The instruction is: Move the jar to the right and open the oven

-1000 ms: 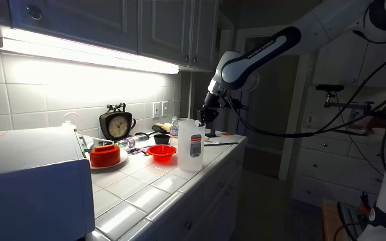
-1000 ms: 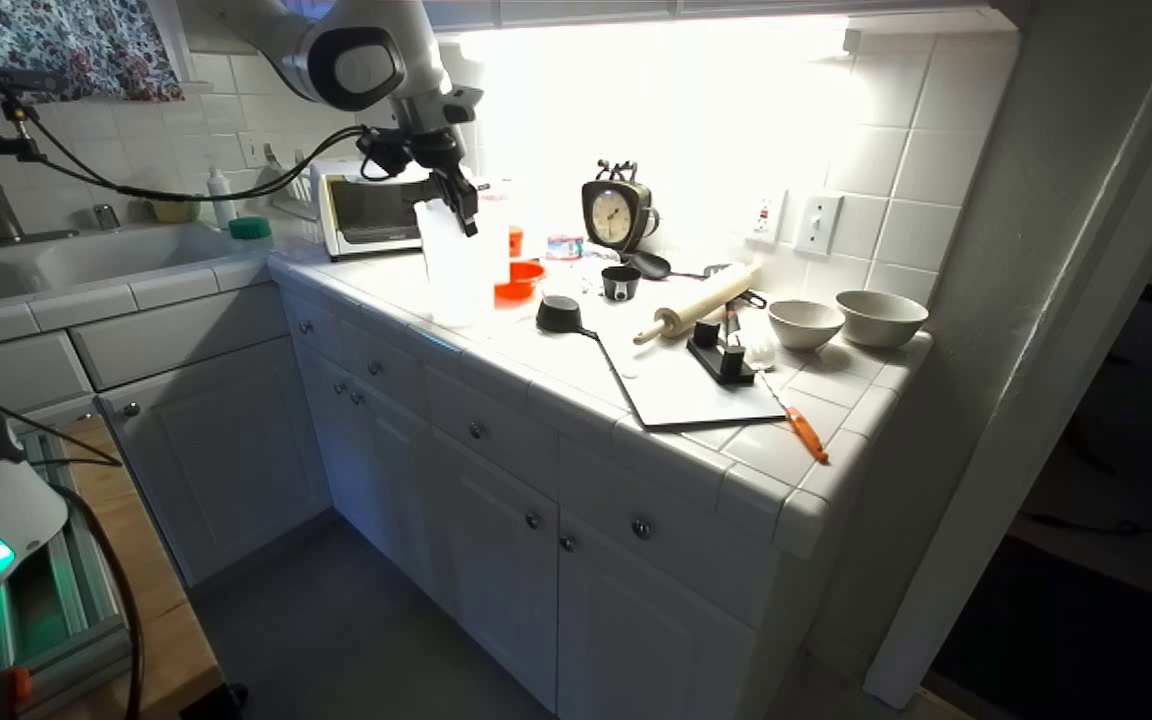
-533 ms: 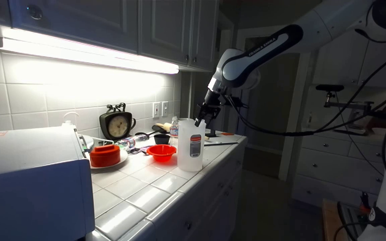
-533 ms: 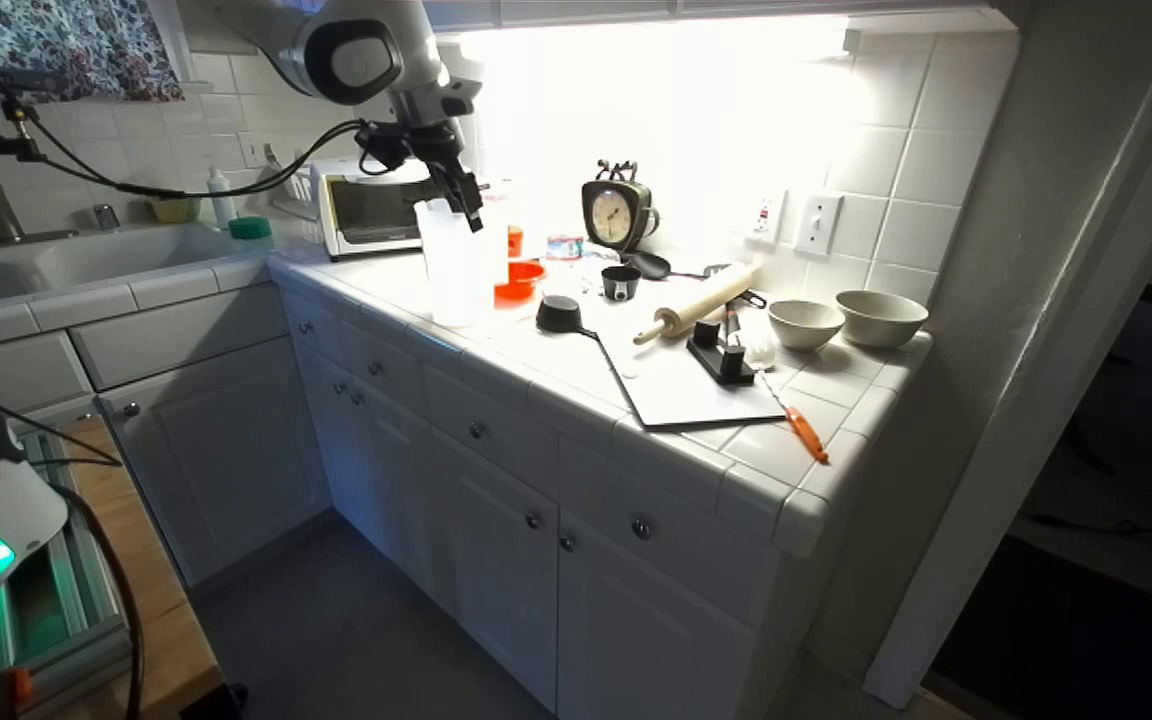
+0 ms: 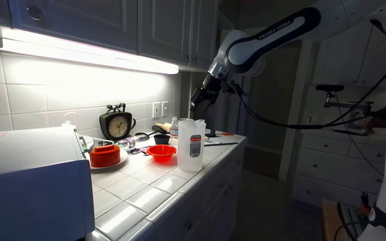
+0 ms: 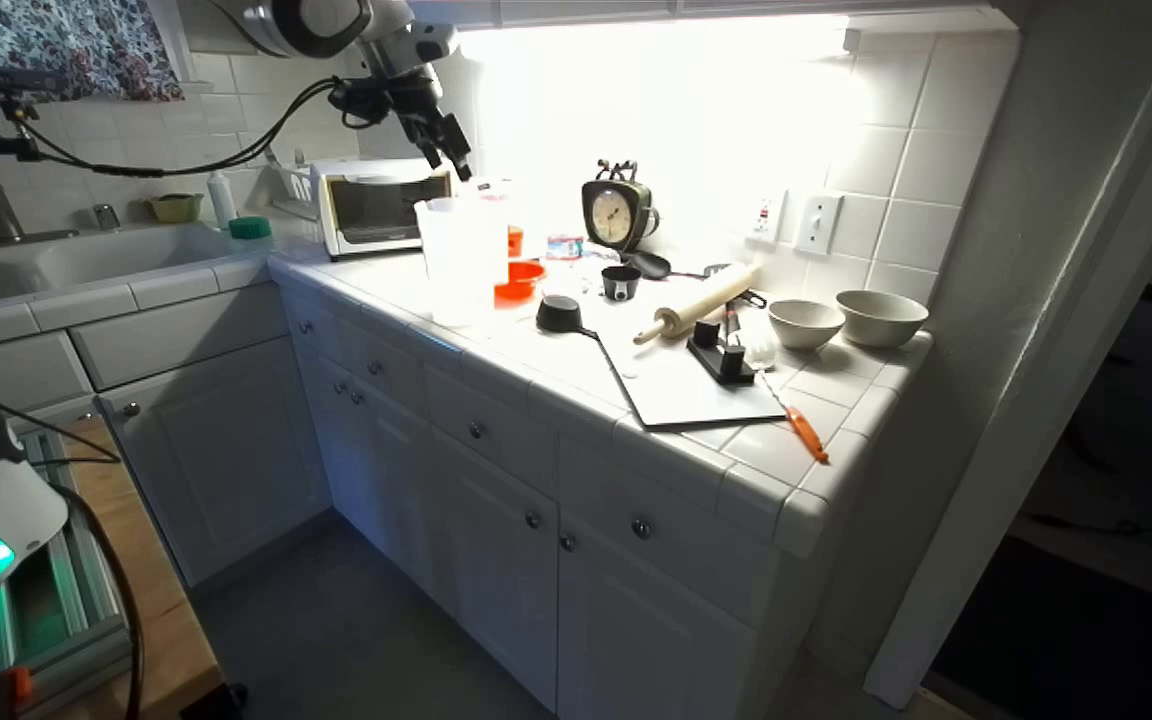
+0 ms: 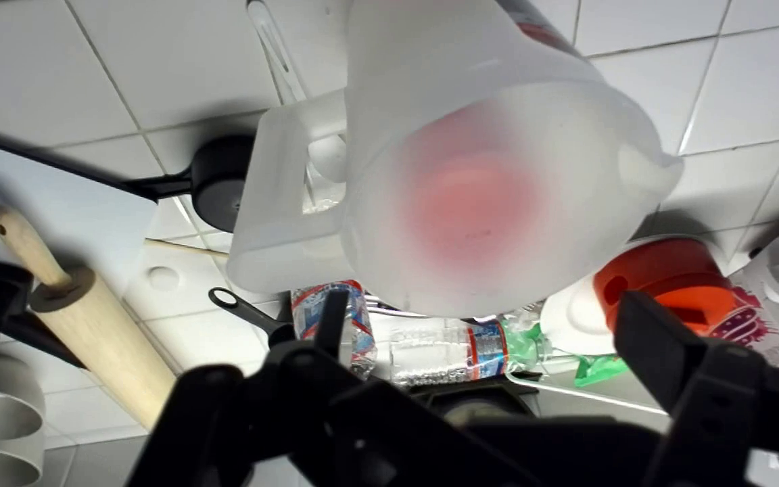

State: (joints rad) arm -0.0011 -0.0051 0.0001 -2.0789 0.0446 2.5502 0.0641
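Observation:
The jar (image 5: 190,157) is a tall translucent pitcher with a red-and-grey label, upright on the tiled counter near its front edge. Seen from above in the wrist view, the jar (image 7: 389,61) has an uncovered top, a spout and a handle. My gripper (image 5: 201,107) hovers above the jar's rim, apart from it. In the wrist view its fingers (image 7: 656,345) are spread wide and hold nothing. The oven (image 5: 28,194) is a white box at the counter's near left in an exterior view. Its dark glass door, looking closed, shows on the oven (image 6: 381,208) beyond the jar (image 6: 461,270).
A red bowl (image 5: 162,152) stands right beside the jar, with a red container (image 5: 105,156) on a plate near the oven. A clock (image 5: 117,122) leans at the back wall. A rolling pin (image 6: 701,300), black cup (image 6: 560,313) and board (image 6: 696,395) occupy the counter's far end.
The gripper has let go at the jar's rim, spread its fingers and risen clear above it. The jar has stayed in the same place.

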